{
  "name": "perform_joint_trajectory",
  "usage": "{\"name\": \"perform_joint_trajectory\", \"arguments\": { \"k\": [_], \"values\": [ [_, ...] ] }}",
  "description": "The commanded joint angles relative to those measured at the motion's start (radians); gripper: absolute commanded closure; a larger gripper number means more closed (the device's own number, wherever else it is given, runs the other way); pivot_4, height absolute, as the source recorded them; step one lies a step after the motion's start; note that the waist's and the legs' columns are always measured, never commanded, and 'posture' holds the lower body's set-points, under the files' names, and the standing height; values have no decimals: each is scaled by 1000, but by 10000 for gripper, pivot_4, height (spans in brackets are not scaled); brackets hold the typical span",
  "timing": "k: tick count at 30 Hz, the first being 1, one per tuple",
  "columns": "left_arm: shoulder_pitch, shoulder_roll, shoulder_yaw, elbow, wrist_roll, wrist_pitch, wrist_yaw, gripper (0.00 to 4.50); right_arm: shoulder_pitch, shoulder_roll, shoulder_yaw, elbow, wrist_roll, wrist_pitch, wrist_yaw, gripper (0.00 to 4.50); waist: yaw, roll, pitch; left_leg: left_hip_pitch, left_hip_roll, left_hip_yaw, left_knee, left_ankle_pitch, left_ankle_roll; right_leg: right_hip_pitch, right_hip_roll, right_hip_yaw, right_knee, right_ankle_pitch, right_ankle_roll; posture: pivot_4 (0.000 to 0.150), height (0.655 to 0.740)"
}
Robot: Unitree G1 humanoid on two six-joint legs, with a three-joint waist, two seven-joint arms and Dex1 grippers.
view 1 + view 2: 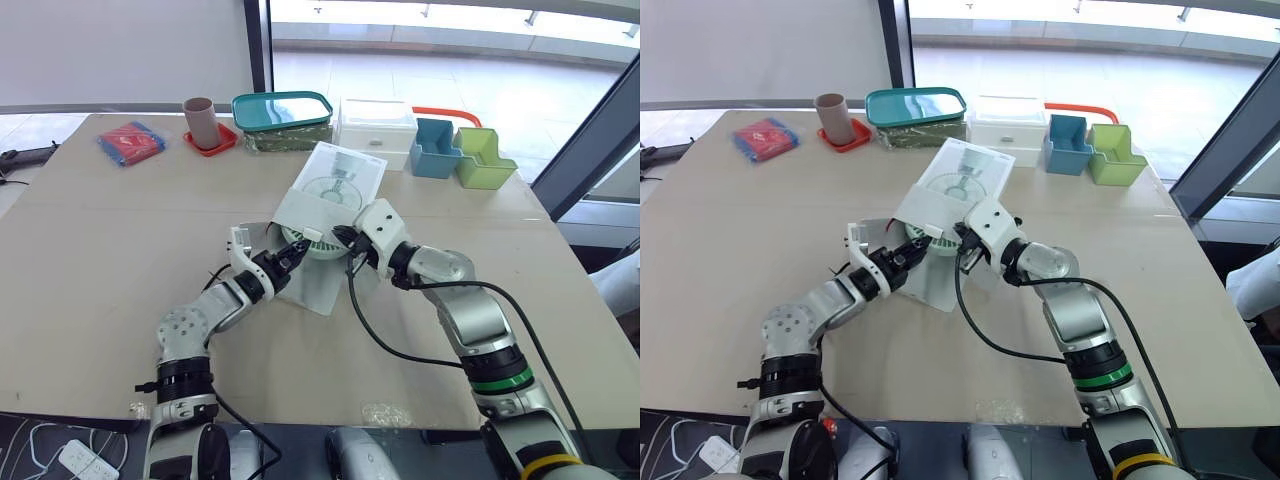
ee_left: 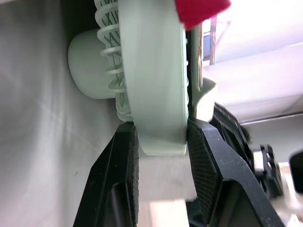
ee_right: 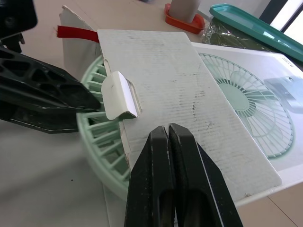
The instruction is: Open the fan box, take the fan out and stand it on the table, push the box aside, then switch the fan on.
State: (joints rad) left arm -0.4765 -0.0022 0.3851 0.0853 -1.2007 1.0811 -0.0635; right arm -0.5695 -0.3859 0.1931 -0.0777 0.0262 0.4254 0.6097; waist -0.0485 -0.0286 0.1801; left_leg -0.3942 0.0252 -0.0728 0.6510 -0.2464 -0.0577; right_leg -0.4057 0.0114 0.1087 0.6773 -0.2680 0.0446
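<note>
Got the fan box point(image 1: 337, 180) lying flat mid-counter point(image 1: 100, 270), open end toward the robot. Got the fan point(image 3: 99, 142) part-way out of that mouth, mint grille showing under the end flap point(image 3: 165, 80). Pinching the fan's outer rim point(image 2: 156, 71) with the left tool point(image 2: 161, 137), one pad per face, shallow bite near the edge. Right tool point(image 3: 169, 132) pressed together on nothing, tips at the flap's near edge. Can't tell whether touching or just above.

Expect light, hollow plastic. Rim looks stiff enough for a pinch. Would avoid squeezing the grille ribs: thin, likely to flex or snap. Looks smooth-moulded, so probably slippery; could slide out of this shallow grip under any twist. Better to bite deeper on the rim, or take the hub or stand if reachable. Can't see the stand, presumably inside the box.

Expect thin, light card for the box, likely to drag along with the fan unless pinned. Suggest pressing down on the flap or top panel with the right tool as counter-hold. Suggest pulling straight along the box axis, low over the counter. Worth watching the red strip point(image 3: 75, 33) at the mouth as a snag.
</note>
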Motion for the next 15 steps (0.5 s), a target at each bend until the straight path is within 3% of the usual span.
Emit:
{"name": "perform_joint_trajectory", "arguments": {
  "k": [1,15],
  "values": [
    [26,49,-5,-84,-107,96,16,34836,7,-2,11,7,-5,5,8,44522,-1,0,0,0,0,0,0,0,0,0,0,0,0,0,0,1500,7400],
    [208,212,-32,-193,-388,216,98,34836,12,-9,12,2,-5,1,17,44522,0,0,0,0,0,-1,0,0,0,0,0,-1,0,0,0,1500,7400]
  ]
}}
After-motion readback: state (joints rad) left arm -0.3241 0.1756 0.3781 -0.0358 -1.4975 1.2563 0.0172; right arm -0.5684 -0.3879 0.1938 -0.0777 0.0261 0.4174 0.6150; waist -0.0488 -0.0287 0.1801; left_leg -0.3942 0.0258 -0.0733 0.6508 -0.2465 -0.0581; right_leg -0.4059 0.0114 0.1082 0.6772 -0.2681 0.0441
